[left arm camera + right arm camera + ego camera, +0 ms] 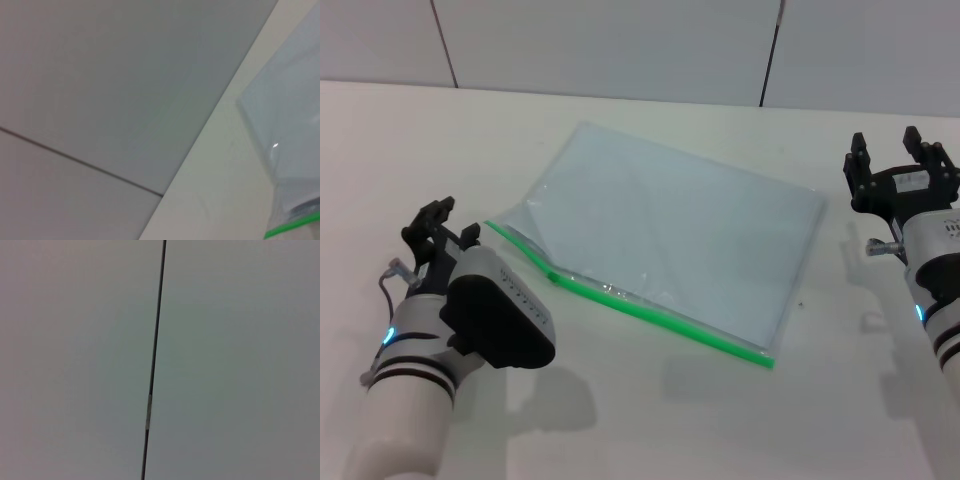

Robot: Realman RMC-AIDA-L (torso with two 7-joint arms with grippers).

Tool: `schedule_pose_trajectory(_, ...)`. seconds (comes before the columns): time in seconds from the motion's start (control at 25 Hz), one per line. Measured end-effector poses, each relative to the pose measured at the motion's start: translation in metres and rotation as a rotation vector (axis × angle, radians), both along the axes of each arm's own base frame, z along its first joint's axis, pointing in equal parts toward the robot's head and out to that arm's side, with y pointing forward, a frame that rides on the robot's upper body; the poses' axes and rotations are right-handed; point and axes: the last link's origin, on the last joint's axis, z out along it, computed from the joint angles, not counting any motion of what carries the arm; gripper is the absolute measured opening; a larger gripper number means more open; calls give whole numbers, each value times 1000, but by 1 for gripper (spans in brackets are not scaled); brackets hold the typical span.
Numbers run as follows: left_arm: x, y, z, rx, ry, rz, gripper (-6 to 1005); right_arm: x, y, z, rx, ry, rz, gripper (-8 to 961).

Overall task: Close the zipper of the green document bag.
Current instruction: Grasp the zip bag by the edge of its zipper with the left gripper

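The green document bag point(680, 225) lies flat on the white table point(650, 420), a translucent pale blue pouch turned at an angle. Its zipper point(660, 312) is a bright green strip along the near long edge, and a small slider tab point(552, 272) sits close to the strip's left end. My left gripper point(448, 225) hovers just above the table just left of that end, open and holding nothing. My right gripper point(890, 150) stands to the right of the bag, open and empty. The left wrist view catches a corner of the bag point(290, 120) and a bit of the zipper point(295, 227).
A grey panelled wall point(620, 40) runs behind the table's far edge. The right wrist view shows only a wall panel seam point(154, 360). Bare tabletop lies in front of the bag and between the two arms.
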Motion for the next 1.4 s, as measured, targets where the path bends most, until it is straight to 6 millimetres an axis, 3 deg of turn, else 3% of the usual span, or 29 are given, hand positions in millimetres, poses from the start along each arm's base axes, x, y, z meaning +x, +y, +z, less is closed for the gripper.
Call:
schedule_pose_trajectory(0.44,0,0,-9,-70,34,19,442,1,0,0,2,0,-2,579)
schedule_pose_trajectory(1.4,3,3,-7,-124,293,-18,442,1,-1,0,2,0,-4,578)
